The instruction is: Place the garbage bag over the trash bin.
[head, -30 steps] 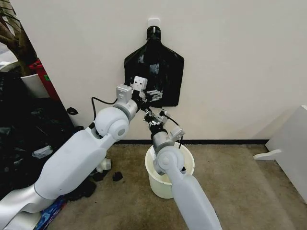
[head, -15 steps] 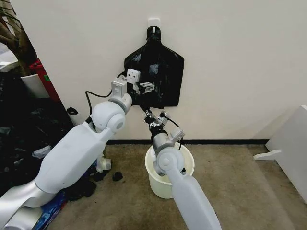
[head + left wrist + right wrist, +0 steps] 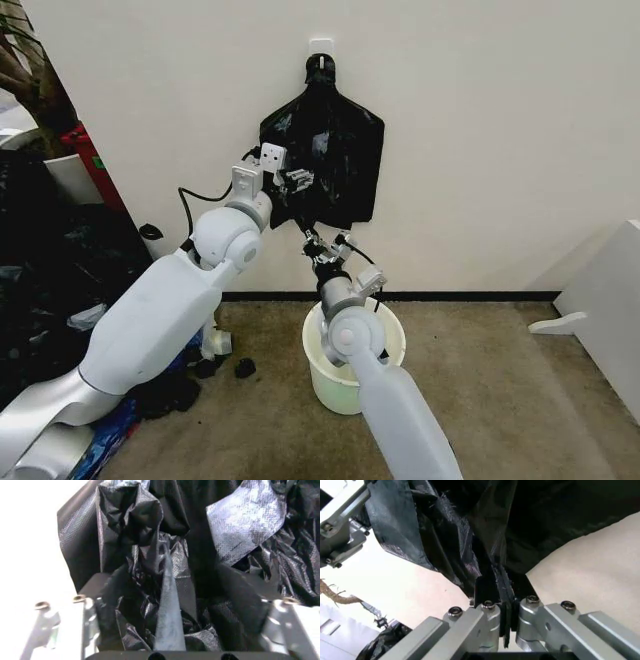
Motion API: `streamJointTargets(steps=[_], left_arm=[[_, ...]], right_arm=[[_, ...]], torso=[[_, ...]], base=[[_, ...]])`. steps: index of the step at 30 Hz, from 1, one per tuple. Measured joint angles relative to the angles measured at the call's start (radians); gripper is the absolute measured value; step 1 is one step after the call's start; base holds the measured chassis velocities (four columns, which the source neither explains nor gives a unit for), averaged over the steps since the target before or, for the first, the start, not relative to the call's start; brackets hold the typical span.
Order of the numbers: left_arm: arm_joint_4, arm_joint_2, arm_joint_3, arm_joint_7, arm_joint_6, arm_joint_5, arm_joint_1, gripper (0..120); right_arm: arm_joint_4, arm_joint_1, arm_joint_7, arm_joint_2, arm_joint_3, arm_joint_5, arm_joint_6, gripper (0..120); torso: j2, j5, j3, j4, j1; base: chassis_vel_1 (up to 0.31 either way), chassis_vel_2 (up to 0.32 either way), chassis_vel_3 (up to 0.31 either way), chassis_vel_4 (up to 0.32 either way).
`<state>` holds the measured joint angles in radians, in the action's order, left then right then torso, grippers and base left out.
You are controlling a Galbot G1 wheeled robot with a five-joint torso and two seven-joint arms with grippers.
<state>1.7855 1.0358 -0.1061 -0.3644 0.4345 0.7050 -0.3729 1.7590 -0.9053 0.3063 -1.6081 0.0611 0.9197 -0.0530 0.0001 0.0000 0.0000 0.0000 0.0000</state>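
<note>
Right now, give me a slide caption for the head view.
Both hands at the black bag hanging on the wall, above the trash bin: left hand, right hand.

The left arm is reaching up and forward, its left hand (image 3: 297,180) spread wide with black film bunched between the fingers (image 3: 250,603). The right arm is extending forward below it, and the right hand (image 3: 316,243) is pinching a fold tight between its closed fingers (image 3: 487,587), just under the left hand.

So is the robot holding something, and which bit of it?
The right gripper pinches the garbage bag by its bottom edge; the left gripper is open against its front.
</note>
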Motion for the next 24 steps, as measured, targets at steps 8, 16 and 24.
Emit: streamJointTargets(steps=[8, 16, 24], left_arm=[[0.006, -0.004, 0.003, 0.000, -0.007, 0.001, 0.006, 39], [0.016, -0.009, 0.013, -0.003, -0.008, 0.001, 0.006, 10], [0.042, -0.015, 0.038, -0.018, -0.010, 0.021, 0.001, 0]], right_arm=[[-0.005, -0.001, 0.000, 0.000, 0.008, -0.002, 0.000, 0], [-0.005, -0.009, -0.001, 0.001, 0.014, -0.009, -0.001, 0], [0.029, -0.030, -0.002, 0.010, 0.011, -0.045, -0.009, 1]], torso=[[0.000, 0.0000, 0.000, 0.0000, 0.000], [0.000, 0.0000, 0.000, 0.0000, 0.000], [0.000, 0.0000, 0.000, 0.0000, 0.000]], base=[[0.000, 0.000, 0.000, 0.000], [0.000, 0.000, 0.000, 0.000], [0.000, 0.000, 0.000, 0.000]])
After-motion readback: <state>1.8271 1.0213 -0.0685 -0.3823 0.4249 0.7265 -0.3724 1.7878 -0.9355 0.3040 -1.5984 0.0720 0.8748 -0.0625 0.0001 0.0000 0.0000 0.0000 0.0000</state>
